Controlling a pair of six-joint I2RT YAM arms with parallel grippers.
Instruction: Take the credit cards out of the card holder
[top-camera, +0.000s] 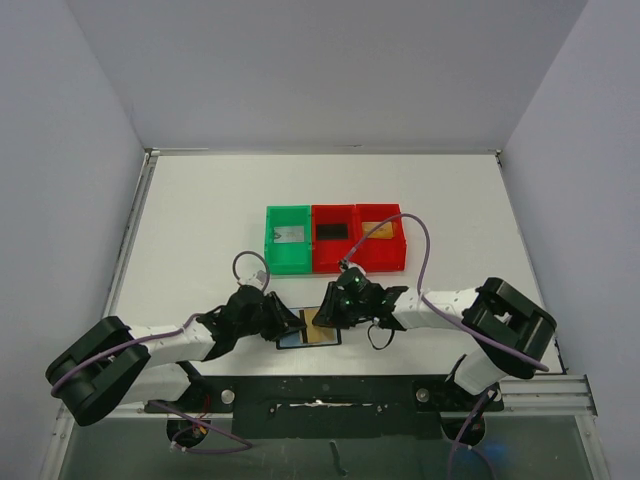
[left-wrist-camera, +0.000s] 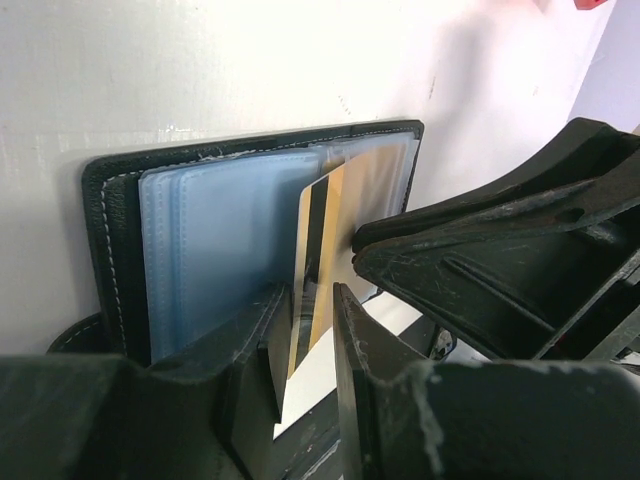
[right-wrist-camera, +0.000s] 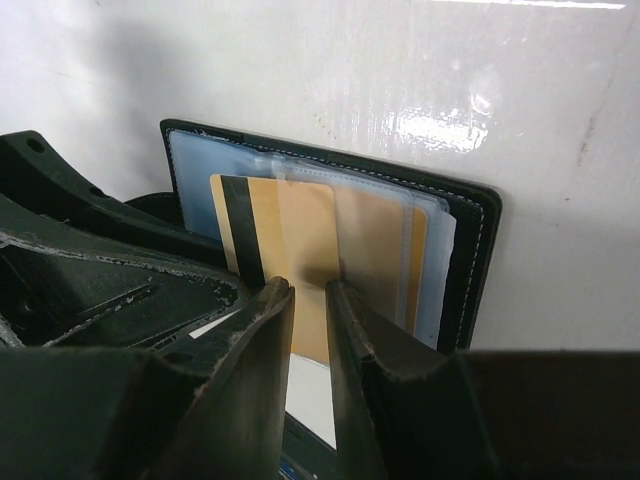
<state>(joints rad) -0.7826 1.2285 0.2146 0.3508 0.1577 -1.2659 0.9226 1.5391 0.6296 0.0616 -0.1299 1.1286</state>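
The black card holder (top-camera: 296, 341) lies open on the table between the two arms, its bluish clear pockets (left-wrist-camera: 220, 240) facing up. A gold credit card (left-wrist-camera: 322, 250) with a black stripe sticks partway out of a pocket and is tilted up. Its edge runs between the fingers of my left gripper (left-wrist-camera: 312, 295), which stand slightly open with gaps either side. My right gripper (right-wrist-camera: 310, 285) is narrowly open, its tips resting on the gold card's (right-wrist-camera: 300, 230) face. From above, the left gripper (top-camera: 292, 322) and right gripper (top-camera: 333, 312) meet over the gold card (top-camera: 322, 324).
Three bins stand in a row behind the card holder. The green bin (top-camera: 270, 240) holds a pale grey card, the middle red bin (top-camera: 333, 262) a black card, and the right red bin (top-camera: 385, 262) has a purple cable across it. Walls enclose the table.
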